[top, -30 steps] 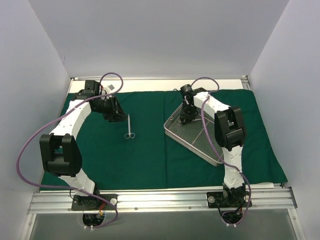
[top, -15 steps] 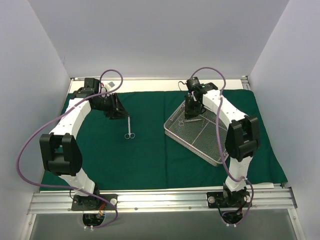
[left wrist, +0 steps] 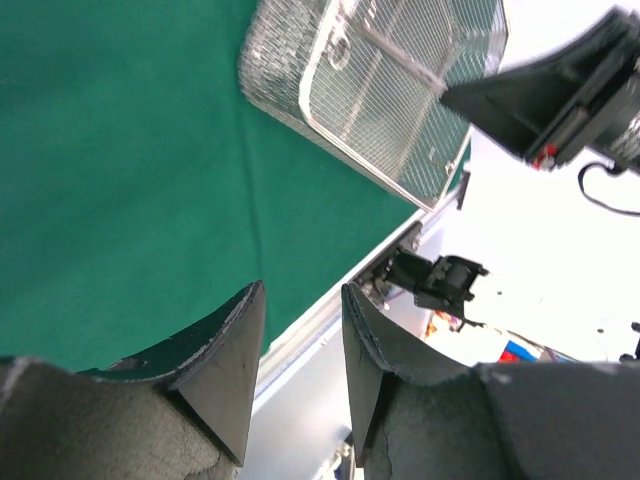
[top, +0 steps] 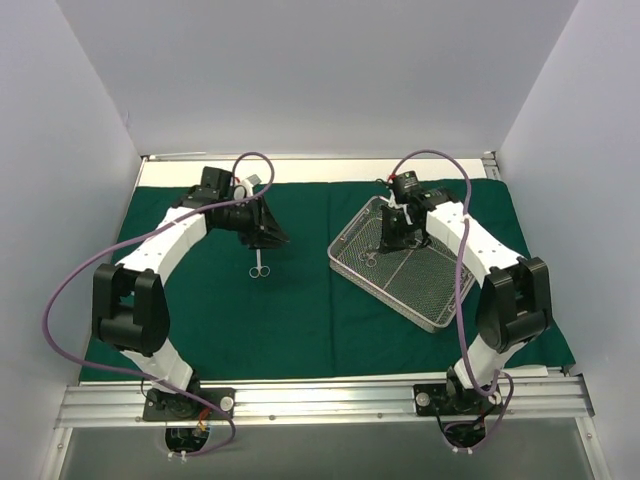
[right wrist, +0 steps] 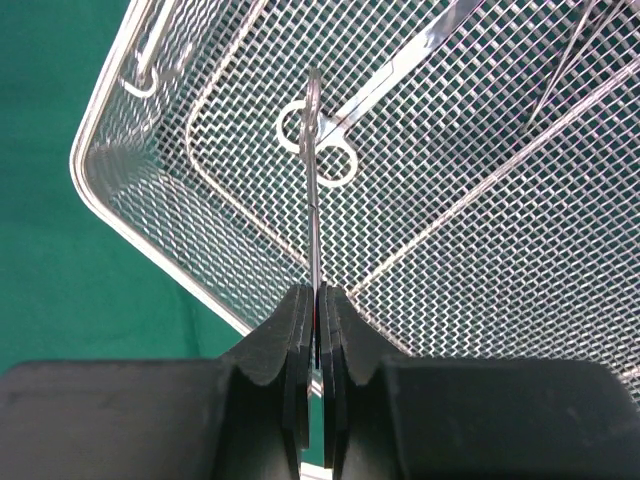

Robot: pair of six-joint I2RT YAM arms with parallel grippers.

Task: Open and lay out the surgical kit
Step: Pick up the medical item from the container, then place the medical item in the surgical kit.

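While the dark green cloth drape lies spread flat across the table, we see the rectangular silver wire-mesh tray resting on it at three o'clock from the drape's centre, turned at an angle. The right gripper hangs over the tray's twelve o'clock end, its fingers pressed together on a slim steel instrument seen edge-on and pointing away over the mesh. We cannot tell whether its far tip touches the tray. Beneath it a ring-handled steel instrument lies on the mesh, and more thin steel instruments lie at two o'clock in the wrist view. A small pair of steel scissors lies alone on the drape at nine o'clock from its centre, well apart from the tray. The left gripper hovers just at one o'clock of those scissors, fingers apart, with nothing between them.
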